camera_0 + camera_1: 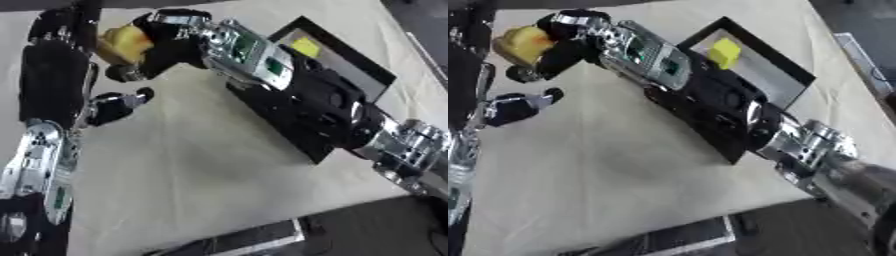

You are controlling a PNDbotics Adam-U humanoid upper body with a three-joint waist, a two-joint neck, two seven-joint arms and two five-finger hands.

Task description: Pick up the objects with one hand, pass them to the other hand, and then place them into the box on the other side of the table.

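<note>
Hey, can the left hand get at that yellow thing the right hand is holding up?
Probably yes. The left hand sits right up close to the yellow object, about level with it. The right hand has its fingers curled round the far side, leaving the near yellow face exposed.

Cream cloth-covered table (201, 165); dark floor (367, 230) beyond edge.

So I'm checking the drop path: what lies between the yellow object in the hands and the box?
Only the right hand and its forearm, between yellow object and box; right eye view.
</note>
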